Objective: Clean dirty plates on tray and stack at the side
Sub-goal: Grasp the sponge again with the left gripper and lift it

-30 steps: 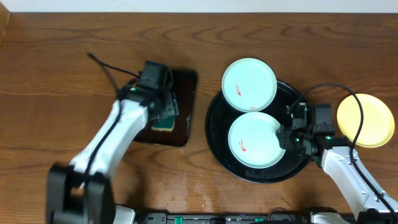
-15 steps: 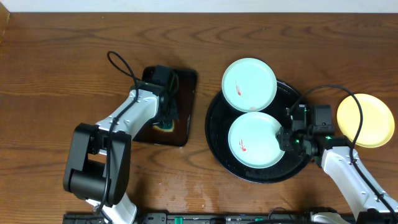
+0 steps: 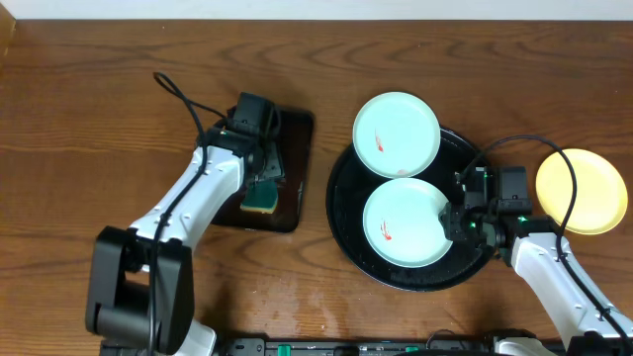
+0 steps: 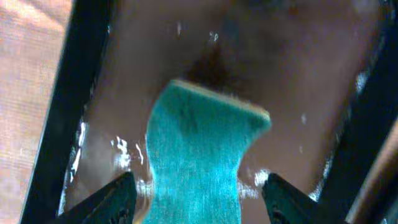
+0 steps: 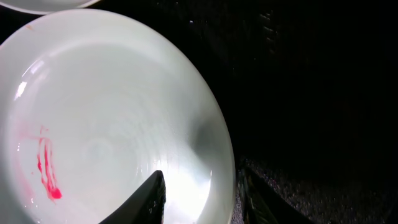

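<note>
Right gripper sat at the edge of the nearer mint plate, one finger over its surface, the other outside the rim. The jaws straddled that edge, though whether they were actually pinching it could not be told. That plate lay in the round black tray, directly ahead of the gripper, with a red smear on the side away from the fingers. Taking it by the rim looked like a way to steady it for wiping.

Beyond it, the second mint plate overlapped the tray's far edge, smeared too. Behind the gripper, off the tray, the yellow plate rested on the table, likely the start of the stack.

Well across from all that, the left gripper hung spread wide around the teal sponge in the wet rectangular tray, fingers clear of its sides and seemingly poised to fetch the wiper.
</note>
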